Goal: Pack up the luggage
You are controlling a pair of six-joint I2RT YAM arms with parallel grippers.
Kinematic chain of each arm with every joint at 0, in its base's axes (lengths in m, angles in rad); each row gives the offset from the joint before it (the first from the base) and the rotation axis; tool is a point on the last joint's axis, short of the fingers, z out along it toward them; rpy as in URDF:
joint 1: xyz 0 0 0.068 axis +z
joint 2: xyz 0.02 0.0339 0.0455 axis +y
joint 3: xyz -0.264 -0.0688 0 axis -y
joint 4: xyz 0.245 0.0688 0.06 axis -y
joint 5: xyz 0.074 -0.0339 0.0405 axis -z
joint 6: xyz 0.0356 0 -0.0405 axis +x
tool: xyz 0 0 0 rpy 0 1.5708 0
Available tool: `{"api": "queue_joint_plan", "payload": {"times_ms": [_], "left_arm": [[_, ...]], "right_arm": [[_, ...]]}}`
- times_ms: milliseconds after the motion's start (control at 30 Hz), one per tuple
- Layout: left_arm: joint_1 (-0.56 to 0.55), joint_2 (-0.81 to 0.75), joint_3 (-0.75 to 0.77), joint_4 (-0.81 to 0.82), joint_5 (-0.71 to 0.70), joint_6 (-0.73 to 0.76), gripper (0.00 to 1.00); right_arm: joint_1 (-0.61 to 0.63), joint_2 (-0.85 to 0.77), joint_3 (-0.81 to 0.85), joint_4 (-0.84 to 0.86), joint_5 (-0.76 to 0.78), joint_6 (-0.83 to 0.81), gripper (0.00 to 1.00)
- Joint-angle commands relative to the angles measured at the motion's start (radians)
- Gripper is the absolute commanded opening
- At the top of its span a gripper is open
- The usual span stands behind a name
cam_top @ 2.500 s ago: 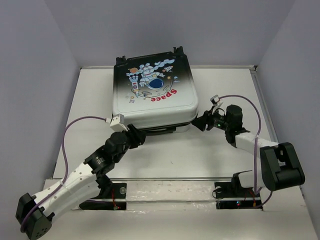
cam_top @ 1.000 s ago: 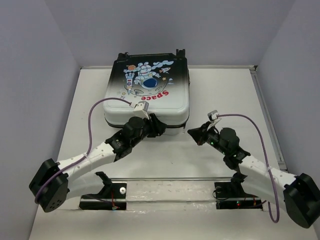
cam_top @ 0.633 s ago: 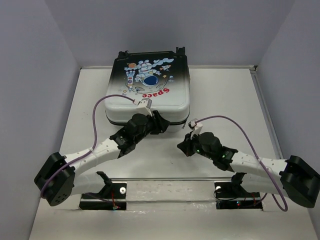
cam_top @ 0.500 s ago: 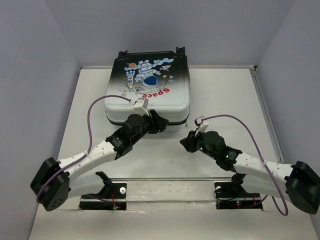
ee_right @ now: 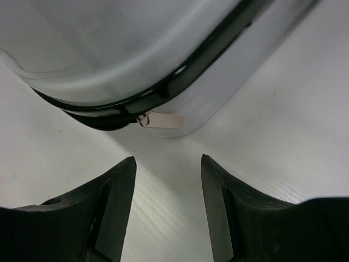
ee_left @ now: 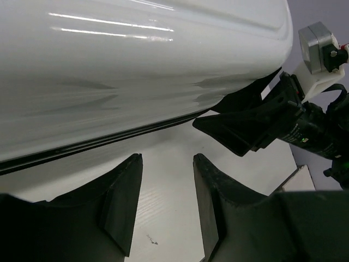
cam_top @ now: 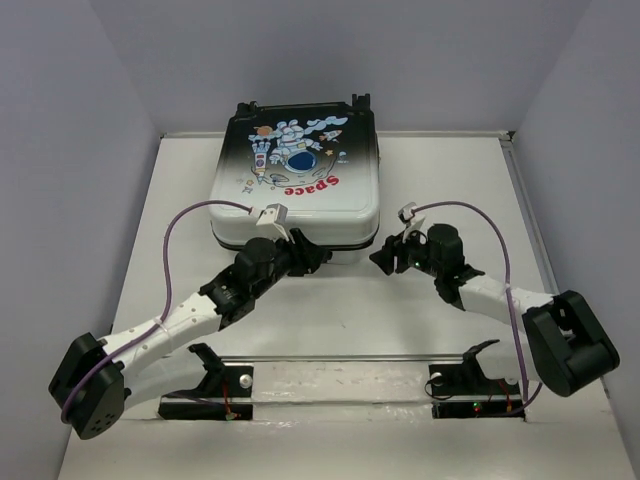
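The luggage (cam_top: 295,185) lies flat with its lid down at the far middle of the worktop (cam_top: 450,170), astronaut print up. The left claw (cam_top: 308,257) sits at its near edge, released, nothing between the fingers. The right claw (cam_top: 384,258) — likewise spread and empty — faces the near right corner, just short of a pale zipper pull (ee_right: 163,120).

Luggage (cam_top: 295,190) on table (cam_top: 450,185), left fingers (ee_left: 121,204), right fingers (ee_right: 112,199) before it
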Motion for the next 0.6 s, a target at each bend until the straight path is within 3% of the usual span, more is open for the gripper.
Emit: {"api": "queue_joint_plan", "payload": {"times_ms": [0, 233, 367, 433, 567], "left_arm": [[0.003, -0.033, -0.02, 0.011, 0.012, 0.017, 0.53], [0.001, -0.021, -0.02, 0.01, 0.023, 0.013, 0.53], [0.001, -0.021, -0.025, 0.014, 0.012, 0.012, 0.53], [0.001, -0.024, -0.029, 0.022, 0.001, 0.013, 0.52], [-0.001, -0.007, -0.022, 0.023, -0.017, 0.023, 0.52]], "right_arm": [[0.002, 0.055, 0.067, 0.117, -0.134, -0.114, 0.57], [0.002, 0.162, 0.091, 0.295, -0.1, -0.134, 0.58], [0.002, 0.216, 0.07, 0.45, -0.158, -0.095, 0.5], [0.002, 0.24, 0.047, 0.555, -0.172, -0.054, 0.42], [0.002, 0.277, 0.018, 0.718, -0.187, 0.024, 0.08]]}}
